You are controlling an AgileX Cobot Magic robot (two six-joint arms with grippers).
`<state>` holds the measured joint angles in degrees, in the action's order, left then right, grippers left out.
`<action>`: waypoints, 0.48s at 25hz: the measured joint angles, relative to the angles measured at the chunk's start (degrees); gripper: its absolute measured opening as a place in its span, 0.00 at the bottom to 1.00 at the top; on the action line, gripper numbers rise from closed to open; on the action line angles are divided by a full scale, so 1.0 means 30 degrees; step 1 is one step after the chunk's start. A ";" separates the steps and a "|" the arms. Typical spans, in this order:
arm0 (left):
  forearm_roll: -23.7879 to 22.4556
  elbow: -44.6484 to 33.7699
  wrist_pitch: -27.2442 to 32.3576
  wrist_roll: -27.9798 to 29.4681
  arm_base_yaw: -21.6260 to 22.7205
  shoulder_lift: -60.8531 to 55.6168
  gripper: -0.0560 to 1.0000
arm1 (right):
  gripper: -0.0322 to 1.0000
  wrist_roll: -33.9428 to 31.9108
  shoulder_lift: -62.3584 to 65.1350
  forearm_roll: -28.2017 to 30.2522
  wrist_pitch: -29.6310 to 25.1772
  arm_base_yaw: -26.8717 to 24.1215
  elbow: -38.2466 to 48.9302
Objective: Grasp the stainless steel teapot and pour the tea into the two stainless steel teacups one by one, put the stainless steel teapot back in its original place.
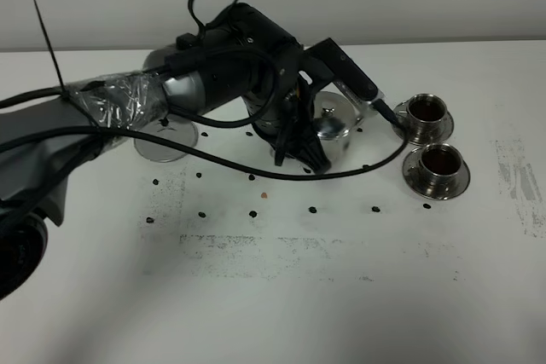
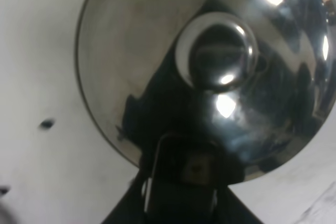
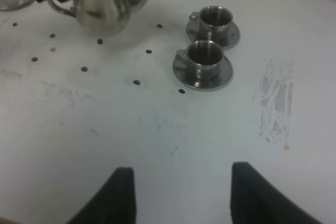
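The stainless steel teapot [image 1: 334, 131] is held above the white table, spout toward the cups. My left gripper [image 1: 299, 149] has reached across and is shut on its loop handle [image 3: 59, 7]. The left wrist view looks straight down on the teapot's lid and knob [image 2: 218, 51]. The two stainless steel teacups sit on saucers right of the pot, the far one [image 1: 425, 112] and the near one [image 1: 438, 162], both holding dark tea. My right gripper [image 3: 181, 198] hovers high over bare table in front of the cups, its fingers apart with nothing between them.
A round steel dish [image 1: 166, 141] lies left of the pot under the left arm. A black cable [image 1: 358, 168] loops over the table toward the cups. Small dark specks [image 1: 253, 213] dot the surface. Scuffed patches [image 1: 520, 176] mark the right side.
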<state>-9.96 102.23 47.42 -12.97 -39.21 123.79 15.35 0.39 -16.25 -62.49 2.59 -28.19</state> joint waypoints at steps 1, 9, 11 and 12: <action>0.0000 0.0000 0.0222 0.0000 0.0296 -0.0082 0.20 | 0.42 0.0000 0.0000 0.0000 0.0000 0.0000 0.0000; -0.0020 -0.0009 0.1333 0.0000 0.2413 -0.1175 0.20 | 0.42 0.0000 0.0000 0.0000 0.0000 0.0000 0.0000; -0.0020 -0.0343 0.1316 0.0000 0.2919 -0.1404 0.20 | 0.42 0.0000 0.0000 0.0000 0.0000 0.0000 0.0000; -0.0003 -0.0624 0.1190 0.0000 0.3140 -0.1602 0.20 | 0.42 0.0000 0.0000 0.0000 0.0000 0.0000 0.0000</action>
<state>-9.97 100.36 50.99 -12.97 -29.79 118.99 15.35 0.39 -16.25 -62.49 2.59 -28.19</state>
